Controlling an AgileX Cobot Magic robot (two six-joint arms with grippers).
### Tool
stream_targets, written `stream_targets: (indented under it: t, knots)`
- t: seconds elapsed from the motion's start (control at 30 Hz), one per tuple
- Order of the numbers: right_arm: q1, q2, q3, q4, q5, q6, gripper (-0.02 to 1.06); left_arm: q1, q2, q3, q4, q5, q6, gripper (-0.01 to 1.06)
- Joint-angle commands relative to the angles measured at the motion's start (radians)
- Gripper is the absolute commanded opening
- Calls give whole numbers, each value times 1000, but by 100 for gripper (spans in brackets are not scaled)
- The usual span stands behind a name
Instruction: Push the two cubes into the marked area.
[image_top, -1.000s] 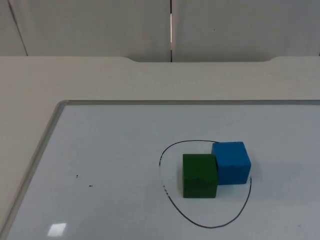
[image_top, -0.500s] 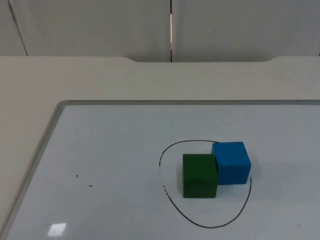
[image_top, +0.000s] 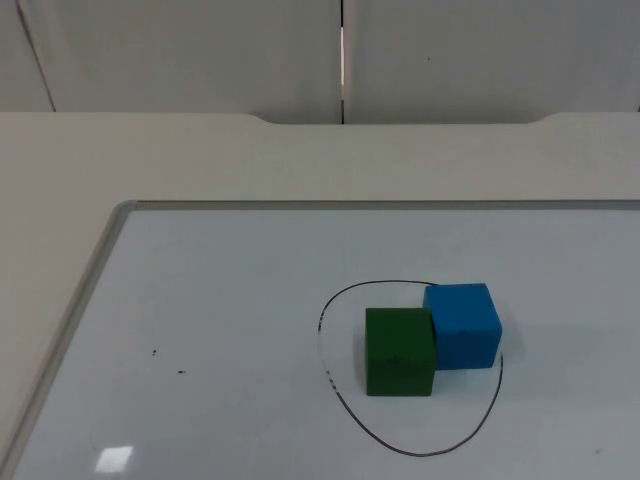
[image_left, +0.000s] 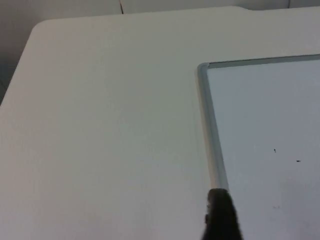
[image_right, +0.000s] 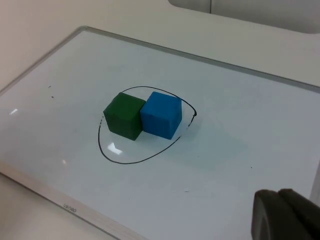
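Touching cubes — green cube (image_top: 400, 351), blue cube (image_top: 462, 325) — inside drawn ring (image_top: 410, 368); left pincer state untellable, right pincer shut.

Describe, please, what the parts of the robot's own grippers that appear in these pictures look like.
Little of them appears. The left gripper's fingertip is a narrow black piece with a rounded end and a matt finish. The right gripper's fingertip is a broader, blocky dark grey-black piece with rounded corners. Neither bears any visible marking.
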Motion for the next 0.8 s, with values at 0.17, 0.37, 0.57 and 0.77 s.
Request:
stream_targets:
  t: [0.17,0.37,0.57,0.77]
  knots:
    - [-2,-4,6,-1,-1,-9,6,3,-4,6,33,-11,-40,86]
    - [-2,-4,6,-1,-1,-23,40,3,-4,6,35,-11,-40,89]
    - [-2,-4,6,-1,1,-23,88,3,-4,6,35,-11,-40,89]
    - [-2,-4,6,3,-1,-23,100,3,-4,6,35,-11,-40,89]
